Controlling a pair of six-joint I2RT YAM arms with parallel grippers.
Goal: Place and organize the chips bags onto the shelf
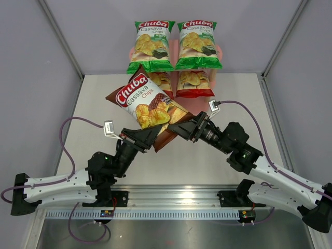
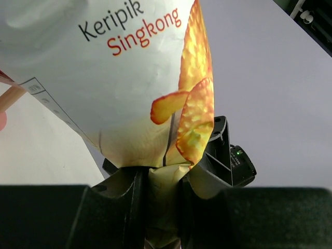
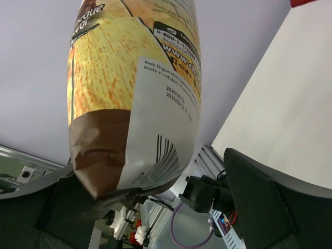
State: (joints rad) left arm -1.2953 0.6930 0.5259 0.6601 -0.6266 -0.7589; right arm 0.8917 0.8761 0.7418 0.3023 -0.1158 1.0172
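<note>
A dark brown chips bag (image 1: 140,101) hangs tilted in the air in front of the pink shelf (image 1: 220,51). My left gripper (image 1: 150,136) is shut on its lower seam, and the crumpled seam shows pinched between the fingers in the left wrist view (image 2: 163,207) under the bag's pale back (image 2: 129,78). My right gripper (image 1: 179,127) is open at the bag's lower right corner. The bag's barcode end (image 3: 129,104) rests near one finger, with a clear gap to the other finger (image 3: 259,197). Two green bags (image 1: 152,45) (image 1: 198,44) lie on the top board. Two red bags (image 1: 162,83) (image 1: 194,83) lie on a lower board.
The white tabletop (image 1: 104,98) stretches between grey side walls (image 1: 31,78). A metal rail (image 1: 171,199) with both arm bases runs along the near edge. Purple cables (image 1: 78,120) loop from each wrist.
</note>
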